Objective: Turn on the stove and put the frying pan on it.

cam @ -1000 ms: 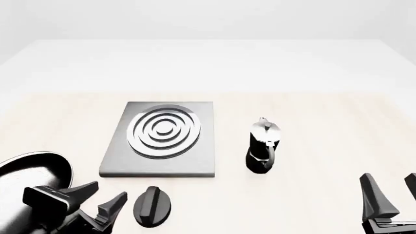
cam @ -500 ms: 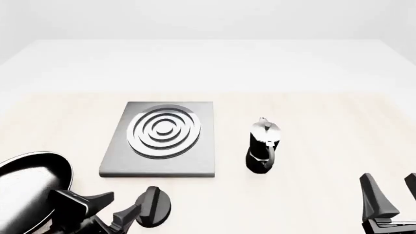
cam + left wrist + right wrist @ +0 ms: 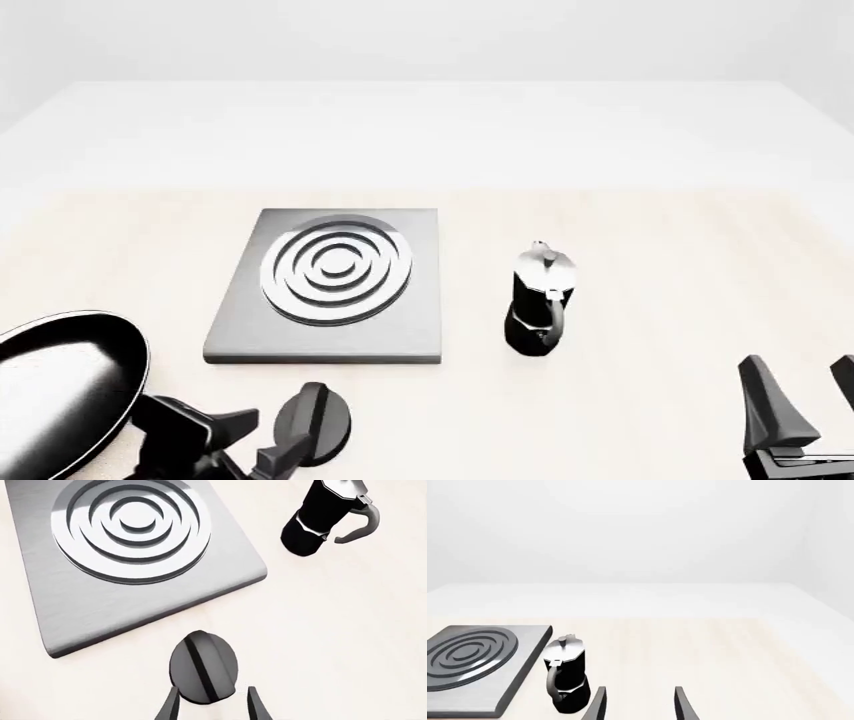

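Note:
The stove's grey slab (image 3: 334,300) with silver rings lies mid-table, also seen in the left wrist view (image 3: 87,605) and the right wrist view (image 3: 500,685). Its black ridged knob (image 3: 320,420) sits just in front of the slab. My left gripper (image 3: 274,435) is open at the knob's left side. In the wrist view, the knob (image 3: 203,667) has its near edge between the open fingertips of the left gripper (image 3: 212,707). The glossy black frying pan (image 3: 60,385) rests at the near left, its handle out of view. My right gripper (image 3: 798,365) stands open at the near right, holding nothing.
A black-and-silver moka pot (image 3: 541,300) stands upright just right of the slab, and also shows in the left wrist view (image 3: 320,520) and in the right wrist view (image 3: 567,680), ahead of the right gripper (image 3: 639,707).
My left gripper has swung right from beside the pan to the knob, still open. The right arm, pan, slab and pot have not moved.

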